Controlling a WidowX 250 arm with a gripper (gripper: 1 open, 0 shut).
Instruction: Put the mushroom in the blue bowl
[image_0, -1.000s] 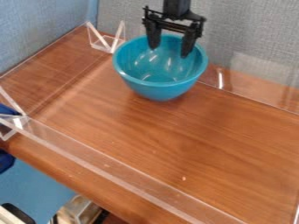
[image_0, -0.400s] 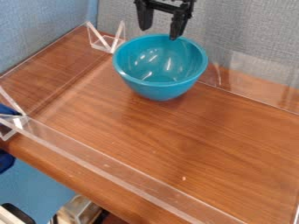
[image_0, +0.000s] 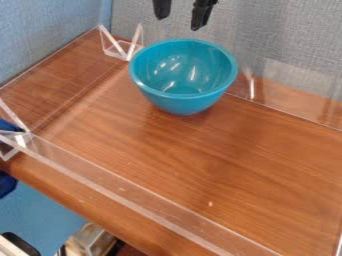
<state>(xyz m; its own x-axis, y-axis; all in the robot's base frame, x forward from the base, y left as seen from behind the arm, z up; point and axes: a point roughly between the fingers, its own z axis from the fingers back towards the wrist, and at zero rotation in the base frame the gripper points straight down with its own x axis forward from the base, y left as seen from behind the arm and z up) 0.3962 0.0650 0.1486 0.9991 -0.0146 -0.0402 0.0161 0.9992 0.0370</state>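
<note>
Bowl, blue and round, is set upright at the far side of the bench, near the grey wall. High over its back edge, the end effector is seen only in part, at the top of the view. Its two fingers are spread wide, well apart, and nothing is held between them. The bowl is not touched by them.

No mushroom can be seen. It may be hidden low inside the bowl, behind the near side, but that cannot be told for sure. From the open fingers, it is guessed that the mushroom has been let go and the job is almost done, with only a move away needed.

If the arm is brought down again too soon, the rim could be bumped by a finger, and the bowl could be tipped or pushed. If it is moved back too far, the wall could be hit. If it is swung low to one side, the white wire frame beside the bowl could be knocked over. The worst slip would be a wrong guess: if the mushroom was dropped behind the bowl, it would be missed, so the inside should be checked first.
</note>
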